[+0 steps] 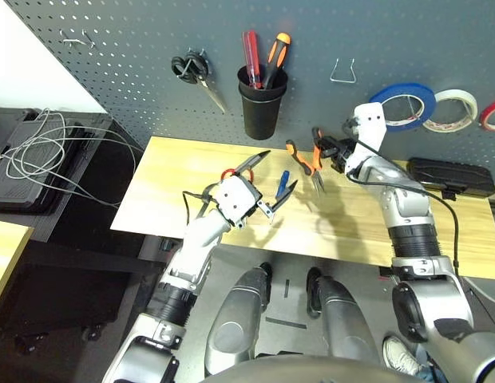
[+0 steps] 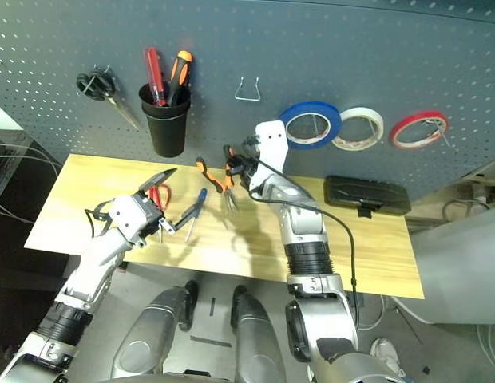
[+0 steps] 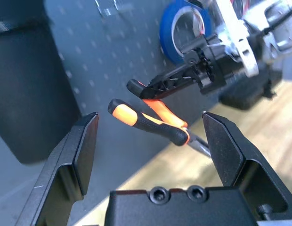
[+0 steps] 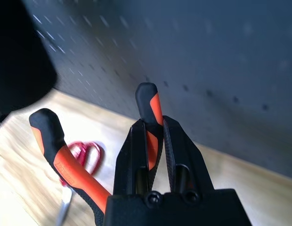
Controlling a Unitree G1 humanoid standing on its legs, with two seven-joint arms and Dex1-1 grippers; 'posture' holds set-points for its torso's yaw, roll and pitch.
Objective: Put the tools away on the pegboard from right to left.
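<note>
Two grippers are mine, and nearest me is the left gripper (image 1: 267, 177), its fingers spread wide with nothing between them, above the table (image 2: 144, 255). Beneath and beside it lie the red-handled scissors (image 2: 163, 196) and the small blue-handled screwdriver (image 2: 199, 203). With my right gripper (image 4: 155, 125) I pinch one handle of the needle-nose pliers (image 3: 158, 120), orange and black; the other handle splays free, and the jaws point down toward the wood. Beyond, on the pegboard (image 2: 223, 48), the blue tape roll (image 2: 310, 125) hangs on the right, beside the white tape roll (image 2: 358, 129); an empty hook (image 2: 247, 90) sits between the blue roll and the black cup (image 2: 167, 132).
</note>
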